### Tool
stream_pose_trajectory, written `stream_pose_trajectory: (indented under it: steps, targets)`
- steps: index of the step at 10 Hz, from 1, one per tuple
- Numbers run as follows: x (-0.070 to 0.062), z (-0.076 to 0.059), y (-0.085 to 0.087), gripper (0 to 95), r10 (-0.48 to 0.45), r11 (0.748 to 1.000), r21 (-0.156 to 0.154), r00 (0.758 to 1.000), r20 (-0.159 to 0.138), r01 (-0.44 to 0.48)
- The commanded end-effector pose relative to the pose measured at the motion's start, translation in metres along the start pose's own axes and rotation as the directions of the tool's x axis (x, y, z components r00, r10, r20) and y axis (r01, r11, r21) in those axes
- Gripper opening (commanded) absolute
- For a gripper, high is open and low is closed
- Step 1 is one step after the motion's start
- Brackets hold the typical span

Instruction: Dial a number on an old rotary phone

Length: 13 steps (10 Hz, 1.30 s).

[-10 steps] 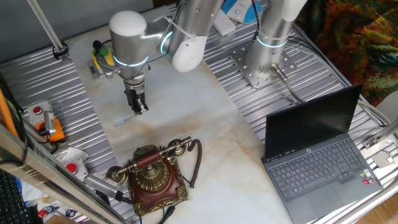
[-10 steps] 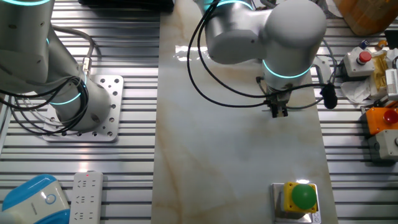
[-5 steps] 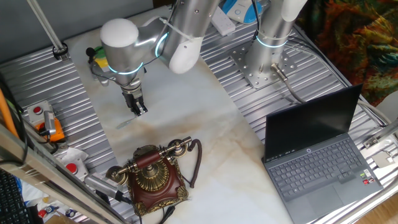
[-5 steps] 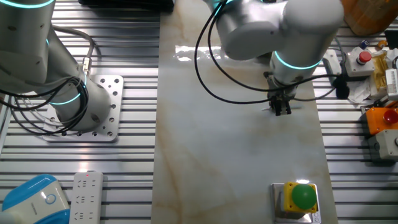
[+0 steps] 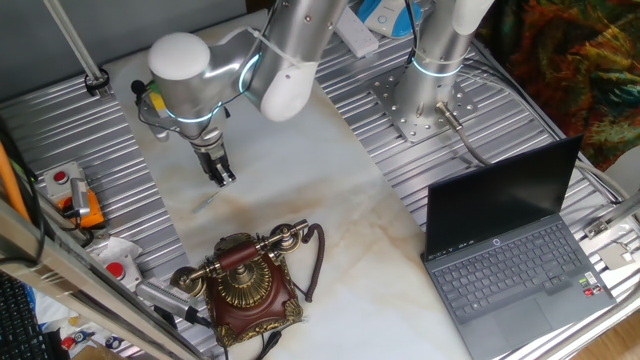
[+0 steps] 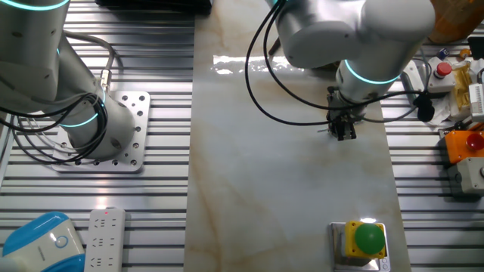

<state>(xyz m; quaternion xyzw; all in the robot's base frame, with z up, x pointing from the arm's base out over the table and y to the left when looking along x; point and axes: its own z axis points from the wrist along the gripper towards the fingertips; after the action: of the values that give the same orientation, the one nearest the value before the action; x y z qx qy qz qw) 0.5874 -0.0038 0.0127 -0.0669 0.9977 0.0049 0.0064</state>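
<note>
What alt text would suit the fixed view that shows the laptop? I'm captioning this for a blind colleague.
A silver robot arm holds its gripper just above a pale marble tabletop, well short of the old rotary phone standing near the front edge. An open laptop sits to the right.

An open dark laptop (image 5: 510,255) sits at the right edge of the worktop (image 5: 300,190), its screen black. On the left edge lie an orange box (image 5: 80,205) and a grey box with a red button (image 5: 60,180). In the other fixed view, a yellow box with a green button (image 6: 367,240) stands on the marble near the bottom edge, and a white power strip (image 6: 104,240) lies beside a blue-and-white device (image 6: 38,240) at the bottom left corner.
</note>
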Motion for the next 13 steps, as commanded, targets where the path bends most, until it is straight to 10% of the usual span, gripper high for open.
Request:
stream_pose_trajectory:
  steps: [1,13]
  targets:
    - [0.0006,0.0,-0.0002,0.0,0.004,1.0,0.003,1.0,-0.003,-0.004]
    - [0.0006,0.0,-0.0002,0.0,0.023,1.0,-0.007,1.0,0.001,-0.023]
